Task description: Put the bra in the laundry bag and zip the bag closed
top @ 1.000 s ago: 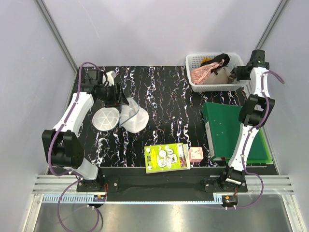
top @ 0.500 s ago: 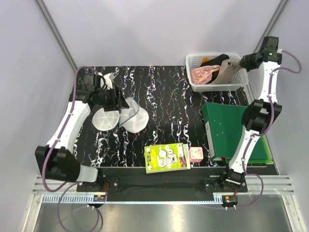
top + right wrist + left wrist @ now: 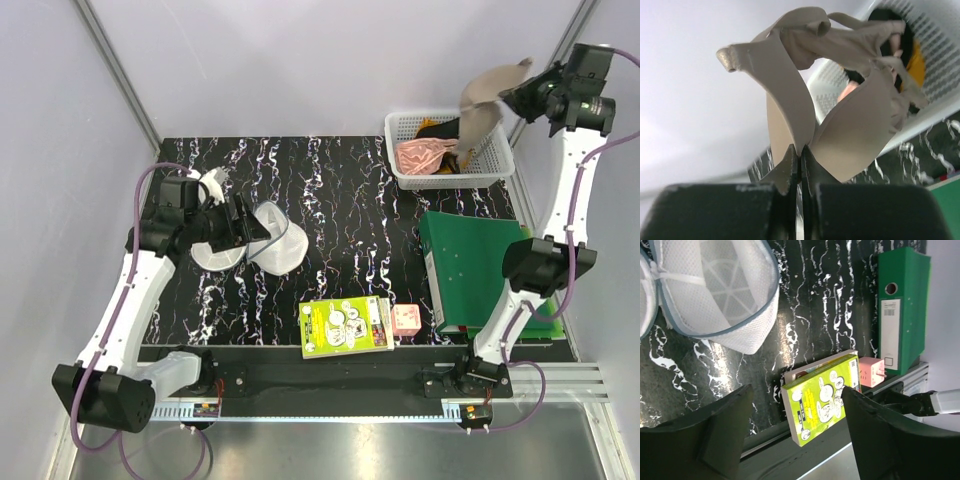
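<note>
Now the bra (image 3: 488, 100) is held high above the white lattice basket (image 3: 400, 130) at the far right of the table (image 3: 350, 190). It is pinched by a thin fold between the jaws of the right gripper (image 3: 518, 95), which are pressed together on the fabric. In the wrist view only the middle between the two cups is caught at the right gripper (image 3: 800, 160), so the bra (image 3: 855, 130) could well slip out on the long carry to the left. Its loose straps dangle towards the black garment (image 3: 900, 45) with yellow trim. Whether they are clear of it cannot be told, and a snag there might drag that garment, or the pink garment (image 3: 420, 155), out with it. Across the table, the laundry bag (image 3: 275, 240) is lying apart from the bra, its zip rim apparently parted. The left gripper (image 3: 243, 222) is poised just beside it, jaws spread wide with nothing between them. Seen past the left gripper (image 3: 796, 395), the laundry bag (image 3: 715, 290) looks soft and unheld, so it may be pushed along or its mouth folded shut when the cups are pressed in. As for writing, a printed label is carried on the spine of the green binder (image 3: 902, 305), and cartoon figures with lettering on the yellow-green booklet (image 3: 822, 400), beside the pink box (image 3: 871, 377). None of it is large enough to be read, and no brand can be made out.
</note>
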Tool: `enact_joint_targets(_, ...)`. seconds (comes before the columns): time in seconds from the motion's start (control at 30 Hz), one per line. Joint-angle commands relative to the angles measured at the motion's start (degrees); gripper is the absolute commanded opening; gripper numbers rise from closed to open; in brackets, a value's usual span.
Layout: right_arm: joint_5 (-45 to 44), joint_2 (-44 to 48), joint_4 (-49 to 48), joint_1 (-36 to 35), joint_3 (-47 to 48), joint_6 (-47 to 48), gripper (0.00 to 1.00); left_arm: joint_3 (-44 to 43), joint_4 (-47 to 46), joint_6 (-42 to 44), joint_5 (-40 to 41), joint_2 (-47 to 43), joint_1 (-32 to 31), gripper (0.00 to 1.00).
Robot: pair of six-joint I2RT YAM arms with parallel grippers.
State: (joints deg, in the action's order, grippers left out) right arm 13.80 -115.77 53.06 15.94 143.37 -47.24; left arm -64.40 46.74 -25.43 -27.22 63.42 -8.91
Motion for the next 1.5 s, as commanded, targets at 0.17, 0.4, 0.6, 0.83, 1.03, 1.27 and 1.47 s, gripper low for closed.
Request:
enact_joint_targets(0.17,13.52,17.74,-4.00,-15.05,-20.10,8.14,0.00,1.65,-12.54,-7.96,-9.07,-4.35,-2.08,0.87)
enact_joint_targets(0.4,27.05,30.59,-24.12,-25.70,-49.74,4.18,0.00,1.82,-24.75,-11.39,-17.32,-6.81,-2.96,0.99)
enact_joint_targets(0.6,36.28,35.78,-37.93,-26.49,-64.26,2.59,0.00,4.55,-39.25,-18.85,-20.50,-3.84,-7.35,0.99)
enact_joint_targets(0.83,44.20,37.45,-48.04,-26.58,-71.91,1.45,0.00,3.76,-44.80,-26.76,-20.15,5.99,-13.49,0.99)
enact_joint_targets(1.03,46.31,39.47,-51.65,-26.58,-76.56,0.23,0.00,3.94,-52.45,-32.75,-18.04,12.42,-17.37,0.99)
enact_joint_targets(1.27,48.07,40.70,-52.53,-26.58,-79.56,-1.10,0.00,2.53,-63.95,-39.34,-17.87,17.96,-18.87,0.91)
enact_joint_targets(1.47,47.81,42.11,-52.27,-26.49,-81.93,-0.92,0.07,-3.44,-57.41,-34.79,-13.75,20.16,-19.66,0.09)
